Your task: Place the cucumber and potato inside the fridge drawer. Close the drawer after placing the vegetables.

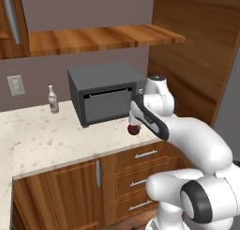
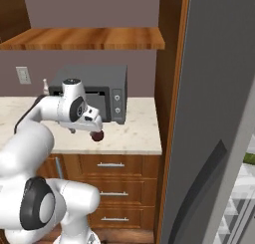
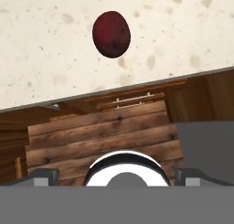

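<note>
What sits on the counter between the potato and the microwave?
Nothing: in the right base view, bare speckled counter separates the potato from the microwave.

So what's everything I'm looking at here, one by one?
potato: one, dark reddish-brown, on the counter near its front edge
counter: one, speckled cream, over the wooden cabinets
microwave: one, dark grey, at the back of the counter
bottle: one, pale, left of the microwave
wall switch: one, white, on the wall
shelf: one, wooden, above the microwave
drawers: three, wooden, metal handles
fridge door: one, grey, at right
end effector: one, white, open, above the potato
</note>
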Controlling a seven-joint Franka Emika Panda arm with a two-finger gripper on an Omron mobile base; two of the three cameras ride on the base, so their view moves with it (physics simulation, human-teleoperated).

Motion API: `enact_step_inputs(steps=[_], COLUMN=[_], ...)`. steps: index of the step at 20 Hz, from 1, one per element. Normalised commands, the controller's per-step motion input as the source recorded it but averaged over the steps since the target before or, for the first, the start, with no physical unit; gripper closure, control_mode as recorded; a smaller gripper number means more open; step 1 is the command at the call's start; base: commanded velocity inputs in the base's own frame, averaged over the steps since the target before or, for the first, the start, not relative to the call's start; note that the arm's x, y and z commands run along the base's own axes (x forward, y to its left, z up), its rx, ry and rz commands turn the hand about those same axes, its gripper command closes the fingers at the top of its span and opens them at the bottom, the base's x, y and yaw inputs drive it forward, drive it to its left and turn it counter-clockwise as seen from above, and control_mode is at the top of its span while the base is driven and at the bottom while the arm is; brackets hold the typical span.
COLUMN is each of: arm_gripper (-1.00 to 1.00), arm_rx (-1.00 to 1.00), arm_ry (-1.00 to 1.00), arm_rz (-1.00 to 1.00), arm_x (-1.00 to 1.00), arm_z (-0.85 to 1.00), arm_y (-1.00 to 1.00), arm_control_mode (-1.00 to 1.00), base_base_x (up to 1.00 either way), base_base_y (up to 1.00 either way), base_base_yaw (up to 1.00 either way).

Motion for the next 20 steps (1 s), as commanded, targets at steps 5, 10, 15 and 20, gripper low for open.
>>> enact_step_inputs(steps=[5,10,15,20], arm_gripper=[-1.0,-1.0,-1.0,-1.0], arm_rx=[0.05,0.0,0.0,0.0], arm_ry=[0.0,0.0,0.0,0.0], arm_rz=[0.01,0.01,0.0,0.0], arm_x=[0.32,0.34,0.29,0.2], arm_z=[-0.3,-0.44,-0.28,-0.15], arm_y=[0.0,0.0,0.0,0.02], arm_control_mode=[-1.0,-1.0,-1.0,-1.0], base_base_x=[0.0,0.0,0.0,0.0], base_base_y=[0.0,0.0,0.0,0.0], base_base_yaw=[0.0,0.0,0.0,0.0])
